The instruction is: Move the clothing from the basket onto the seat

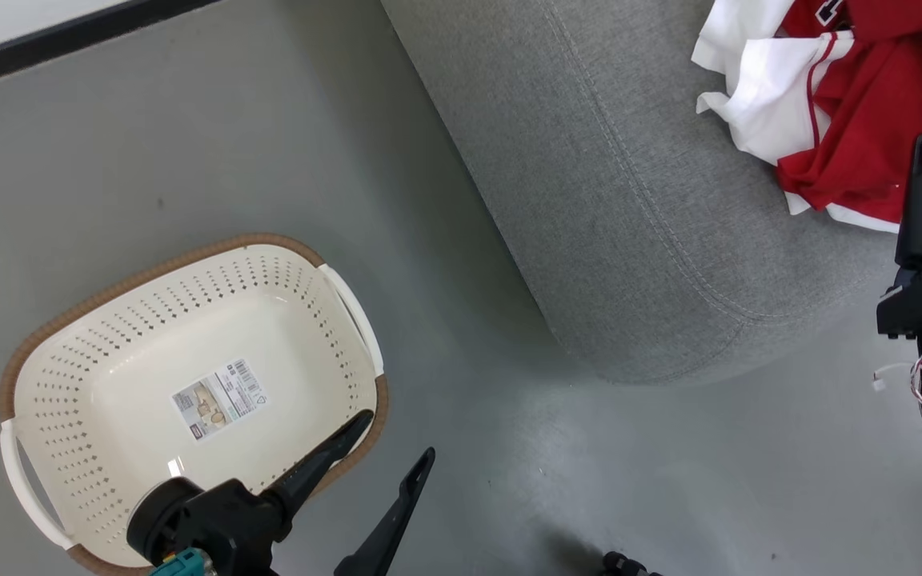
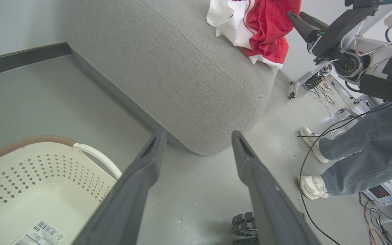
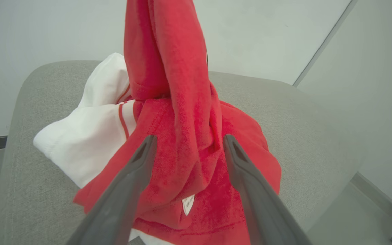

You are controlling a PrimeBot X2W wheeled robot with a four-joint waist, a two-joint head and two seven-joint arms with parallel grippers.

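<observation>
The cream basket (image 1: pixel 93 352) stands on the floor at the lower left, holding nothing but its paper label (image 1: pixel 219 398). My left gripper (image 1: pixel 397 434) is open at the basket's near right rim; in the left wrist view its fingers (image 2: pixel 197 136) are spread with nothing between them. The clothing (image 1: pixel 869 120), red jerseys and a white garment, lies heaped on the grey seat (image 1: pixel 629 200). My right gripper (image 3: pixel 189 139) is open over the red fabric (image 3: pixel 182 136), which lies between and beyond its fingers. One of its fingers (image 1: pixel 921 200) points at the heap.
A person's legs in jeans (image 2: pixel 369 153) and white shoes (image 2: pixel 313 187) stand right of the seat, among cables (image 2: pixel 328 102) and equipment. A small dark object (image 2: pixel 245 221) lies on the grey floor. A black skirting (image 1: pixel 69 36) runs along the far wall.
</observation>
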